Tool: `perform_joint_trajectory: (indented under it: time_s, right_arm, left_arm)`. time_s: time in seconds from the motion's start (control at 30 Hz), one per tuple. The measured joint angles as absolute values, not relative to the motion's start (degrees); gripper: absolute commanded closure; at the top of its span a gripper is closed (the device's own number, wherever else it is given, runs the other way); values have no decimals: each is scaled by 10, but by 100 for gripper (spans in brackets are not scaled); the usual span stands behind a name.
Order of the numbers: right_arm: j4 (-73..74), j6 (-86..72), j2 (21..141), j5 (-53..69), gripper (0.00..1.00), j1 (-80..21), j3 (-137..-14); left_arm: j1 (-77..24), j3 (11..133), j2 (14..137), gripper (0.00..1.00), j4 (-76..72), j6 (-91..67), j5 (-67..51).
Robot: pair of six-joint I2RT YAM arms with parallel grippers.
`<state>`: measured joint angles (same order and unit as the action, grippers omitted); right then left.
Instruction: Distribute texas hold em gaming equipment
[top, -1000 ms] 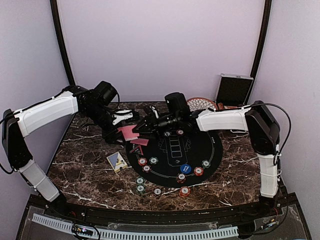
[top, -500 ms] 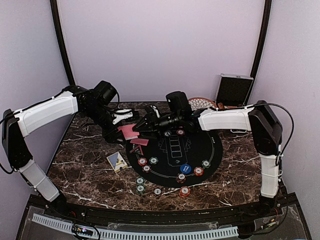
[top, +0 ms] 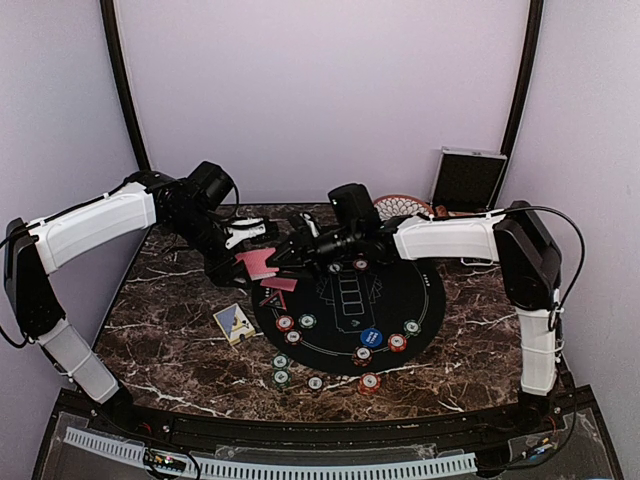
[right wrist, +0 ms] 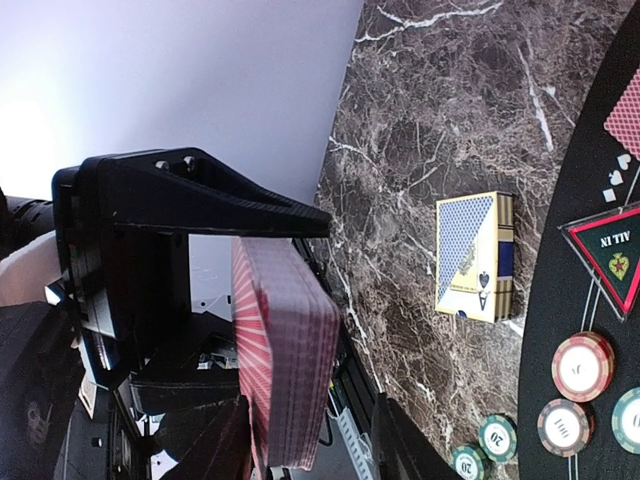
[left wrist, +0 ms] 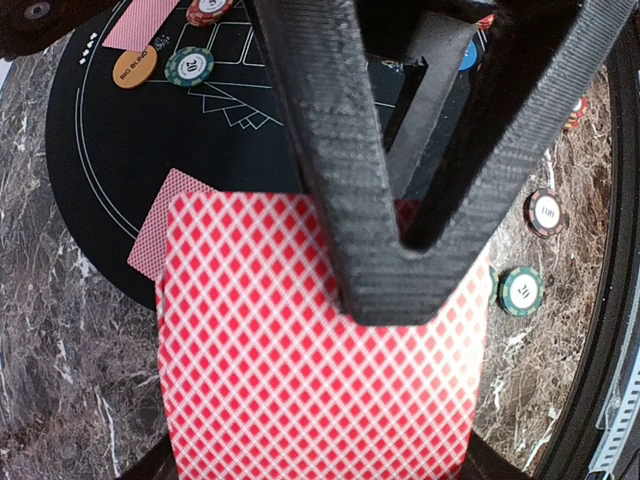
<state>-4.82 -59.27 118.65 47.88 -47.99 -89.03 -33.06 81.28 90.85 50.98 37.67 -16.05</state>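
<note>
My left gripper (left wrist: 390, 290) is shut on a thick deck of red-backed cards (left wrist: 320, 350), held above the left rim of the black mat (top: 420, 290). In the top view the deck (top: 258, 264) hangs between both wrists. My right gripper (right wrist: 310, 440) is open, one finger on each side of the deck's edge (right wrist: 285, 360), with a gap to the right finger. Single cards (left wrist: 165, 220) lie on the mat. Red, green and white chips (top: 285, 323) (top: 397, 342) (top: 281, 377) and a blue disc (top: 371, 337) sit near the front. An orange disc (left wrist: 131, 69) lies beside a green chip (left wrist: 189, 66).
A blue-and-yellow card box (top: 234, 322) lies on the marble left of the mat. A red triangular "all in" marker (right wrist: 615, 255) sits on the mat. The patterned bowl (top: 403, 208) and the open silver case (top: 468, 180) stand at the back right.
The right gripper has stayed in place. The left arm and the deck have stayed where they were.
</note>
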Motion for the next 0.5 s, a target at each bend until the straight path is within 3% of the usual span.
perform_joint_trajectory:
  time_s: [0.5]
  right_arm:
    - [-25,-571,1185,478,79,-474,-896]
  left_arm:
    - [-331,813,908,100,515,377,-159]
